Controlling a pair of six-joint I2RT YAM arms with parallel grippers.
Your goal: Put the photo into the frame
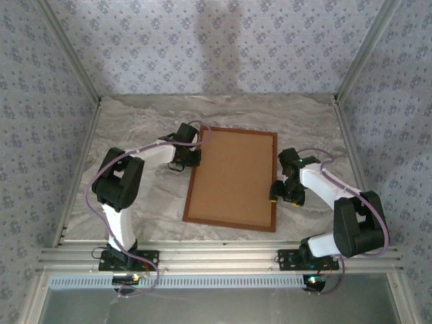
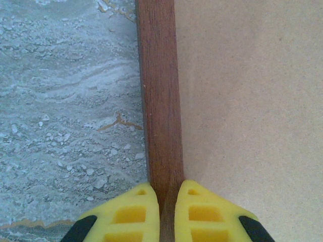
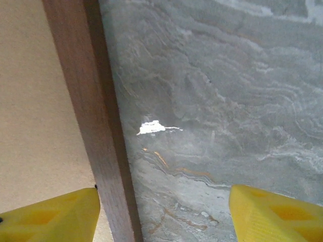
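The frame [image 1: 194, 182], reddish-brown wood with narrow bars, lies flat on the marble table with a plain brown backing board [image 1: 233, 177] inside it. My left gripper [image 1: 196, 156] is shut on the frame's left bar [image 2: 159, 101], its yellow fingers [image 2: 136, 212] pinching the wood from both sides. My right gripper [image 1: 275, 192] is open at the frame's right bar [image 3: 86, 101]. One of its fingertips [image 3: 60, 214] is over the board, the other over bare table, and the bar runs between them untouched. The photo is hidden or out of view.
The grey-veined marble table [image 1: 304, 128] shows free surface behind the frame and on both sides. Metal posts and patterned walls [image 1: 40, 101] close the workspace left, right and back. An aluminium rail [image 1: 216, 260] runs along the near edge.
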